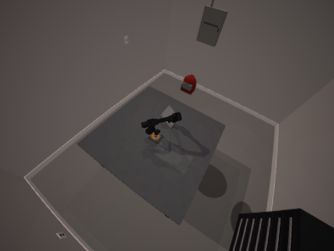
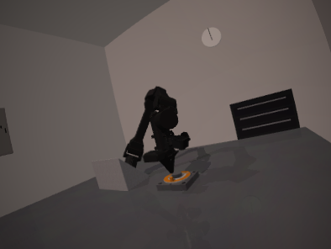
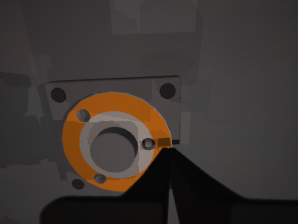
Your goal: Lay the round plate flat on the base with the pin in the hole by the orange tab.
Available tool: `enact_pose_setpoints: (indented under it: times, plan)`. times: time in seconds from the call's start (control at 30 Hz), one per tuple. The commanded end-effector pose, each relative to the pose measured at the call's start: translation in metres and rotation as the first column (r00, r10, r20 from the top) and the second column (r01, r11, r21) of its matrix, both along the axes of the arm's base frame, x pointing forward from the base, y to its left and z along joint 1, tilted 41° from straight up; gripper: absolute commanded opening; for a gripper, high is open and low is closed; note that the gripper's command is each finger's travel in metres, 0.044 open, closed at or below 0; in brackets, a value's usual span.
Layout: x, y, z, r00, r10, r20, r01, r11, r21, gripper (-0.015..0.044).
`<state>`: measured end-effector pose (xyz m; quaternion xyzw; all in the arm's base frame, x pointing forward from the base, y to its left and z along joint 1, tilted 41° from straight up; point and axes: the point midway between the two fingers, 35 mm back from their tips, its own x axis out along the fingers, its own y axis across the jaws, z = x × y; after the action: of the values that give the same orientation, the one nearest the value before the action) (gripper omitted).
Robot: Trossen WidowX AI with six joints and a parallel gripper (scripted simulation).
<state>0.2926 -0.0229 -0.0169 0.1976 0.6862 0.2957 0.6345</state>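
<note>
Here the gripper [image 3: 171, 152] has its two dark fingers pressed together with nothing between them, forming one wedge whose tip sits right at the small orange tab [image 3: 164, 143] on the rim of the round plate [image 3: 116, 142]. In the wrist view the plate is an orange ring around a paler grey inner ring, seated over the wide post [image 3: 112, 149] of the square grey base [image 3: 172, 115]. A small hole [image 3: 147, 144] lies just beside the tab, with something pale showing inside it; whether that is the pin cannot be told. Two more small holes show in the orange ring, and dark holes mark the corners of the base. From the exterior view the arm [image 2: 157, 122] bends down over the base, fingertips at the plate's near rim, though contact cannot be judged. Base and plate sit near the middle of the dark counter [image 1: 127, 165], just beside the pale block [image 2: 113, 173] at the arm's foot, well away from every edge.
</note>
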Motion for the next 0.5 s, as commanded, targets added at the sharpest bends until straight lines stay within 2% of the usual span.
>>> enact_pose_setpoints:
  times: [0.0, 0.47]
  plan:
    - [0.0021, -0.0145, 0.0173, 1.0, -0.002, 0.016, 0.002, 1.0, -0.01, 0.0]
    - [0.0025, -0.0106, 0.0125, 1.0, -0.008, 0.012, 0.008, 1.0, -0.005, 0.0]
